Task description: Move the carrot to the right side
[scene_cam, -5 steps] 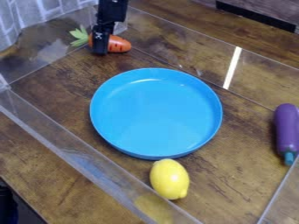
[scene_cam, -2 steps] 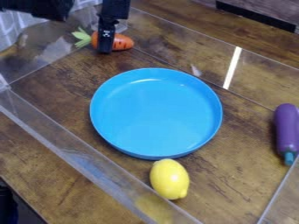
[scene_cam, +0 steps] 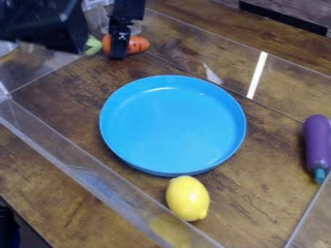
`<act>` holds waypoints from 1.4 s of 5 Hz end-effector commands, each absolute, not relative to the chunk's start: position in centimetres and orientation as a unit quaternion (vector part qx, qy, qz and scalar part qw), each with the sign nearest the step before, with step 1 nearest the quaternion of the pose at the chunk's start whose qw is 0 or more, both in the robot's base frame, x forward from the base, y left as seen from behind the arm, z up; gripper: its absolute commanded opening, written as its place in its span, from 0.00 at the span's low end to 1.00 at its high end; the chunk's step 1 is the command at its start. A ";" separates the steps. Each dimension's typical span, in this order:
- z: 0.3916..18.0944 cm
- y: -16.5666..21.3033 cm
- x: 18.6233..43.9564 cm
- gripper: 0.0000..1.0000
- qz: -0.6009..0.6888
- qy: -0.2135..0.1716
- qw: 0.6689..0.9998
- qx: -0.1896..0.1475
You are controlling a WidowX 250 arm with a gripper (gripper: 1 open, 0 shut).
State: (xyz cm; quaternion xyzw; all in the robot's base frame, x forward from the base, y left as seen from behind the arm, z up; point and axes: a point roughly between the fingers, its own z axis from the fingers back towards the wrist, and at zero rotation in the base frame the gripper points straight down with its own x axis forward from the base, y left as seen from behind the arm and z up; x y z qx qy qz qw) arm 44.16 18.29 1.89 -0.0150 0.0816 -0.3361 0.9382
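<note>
Three toys ring the smooth round plate (scene_cam: 172, 126): carrot (scene_cam: 138, 45) at 11, glossy eggplant (scene_cam: 316, 143) at 3, lemon (scene_cam: 188, 198) at 6. Gripper (scene_cam: 118, 50)'s clenched by the carrot, can't tell if holding.

Place type not settled; a robot test bench or toy-kitchen set-up suggested. A brown wood-look surface (scene_cam: 77, 97) is seen, bounded by a clear wall (scene_cam: 97, 179). A blue plate (scene_cam: 173, 125), lemon (scene_cam: 188, 198) and eggplant (scene_cam: 316, 145) are laid out under a dark robot arm (scene_cam: 58, 37).
</note>
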 end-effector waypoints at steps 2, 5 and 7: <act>0.5 17.2 44.7 0.00 -0.311 0.093 0.945 -0.027; 0.4 17.9 44.7 1.00 -0.303 0.098 0.947 -0.028; 0.4 18.9 44.6 1.00 -0.308 0.103 0.945 -0.028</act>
